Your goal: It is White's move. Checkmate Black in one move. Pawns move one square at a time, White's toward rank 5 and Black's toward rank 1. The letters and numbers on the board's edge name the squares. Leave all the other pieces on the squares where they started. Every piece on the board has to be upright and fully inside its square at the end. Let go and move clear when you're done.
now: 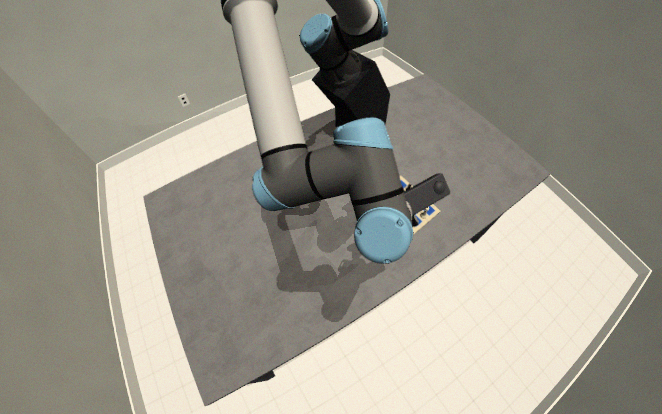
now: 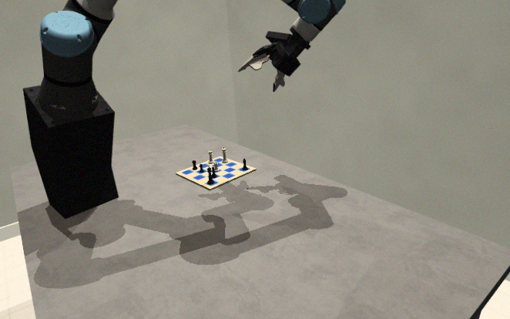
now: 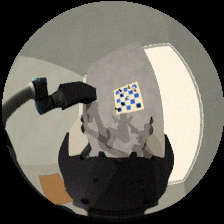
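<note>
While the gripper (image 2: 267, 73) hangs high with its fingers spread wide and nothing between them, the chessboard (image 2: 216, 172) lies far below it on the table (image 2: 328, 246), set toward the arm's base. White pieces (image 2: 223, 155) cluster at the board's far side; the pieces are too small to read the mating move. Judgement: descend vertically over one white piece, jaws straddling it, avoiding the close black neighbours (image 2: 209, 176).

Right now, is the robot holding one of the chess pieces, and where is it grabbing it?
No, nothing is held. The tool hangs open high above the chessboard, with nothing between its fingers, and the pieces all stand on the board.
</note>
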Robot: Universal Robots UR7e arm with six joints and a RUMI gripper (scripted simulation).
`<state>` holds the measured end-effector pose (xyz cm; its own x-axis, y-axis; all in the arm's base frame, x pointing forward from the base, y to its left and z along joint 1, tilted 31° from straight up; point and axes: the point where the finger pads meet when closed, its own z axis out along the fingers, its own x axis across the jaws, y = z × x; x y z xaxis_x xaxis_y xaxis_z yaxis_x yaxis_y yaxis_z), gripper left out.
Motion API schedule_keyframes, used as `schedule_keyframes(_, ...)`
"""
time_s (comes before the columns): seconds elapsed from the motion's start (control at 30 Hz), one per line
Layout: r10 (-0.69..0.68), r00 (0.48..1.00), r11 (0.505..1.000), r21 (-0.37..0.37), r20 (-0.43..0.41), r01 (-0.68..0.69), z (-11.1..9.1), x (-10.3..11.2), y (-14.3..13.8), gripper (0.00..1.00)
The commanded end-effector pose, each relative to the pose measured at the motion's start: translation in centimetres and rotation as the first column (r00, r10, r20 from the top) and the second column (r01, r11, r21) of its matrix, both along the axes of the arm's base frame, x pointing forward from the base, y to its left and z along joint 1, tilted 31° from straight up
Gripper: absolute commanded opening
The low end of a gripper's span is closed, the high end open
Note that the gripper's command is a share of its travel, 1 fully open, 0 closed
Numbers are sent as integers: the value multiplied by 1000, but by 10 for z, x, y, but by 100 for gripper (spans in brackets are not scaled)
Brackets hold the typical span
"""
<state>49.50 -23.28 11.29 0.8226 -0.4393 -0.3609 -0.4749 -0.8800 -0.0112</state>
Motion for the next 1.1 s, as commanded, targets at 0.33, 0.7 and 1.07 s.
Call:
schedule_keyframes(0.33, 0, 1000, 1000, -1, 1, 0, 1, 0, 0, 100)
schedule_keyframes(0.7, 0, 1000, 1000, -1, 1, 0, 1, 0, 0, 100)
schedule_keyframes(1.07, -17, 1000, 1000, -12, 2, 17, 2, 1, 5, 100)
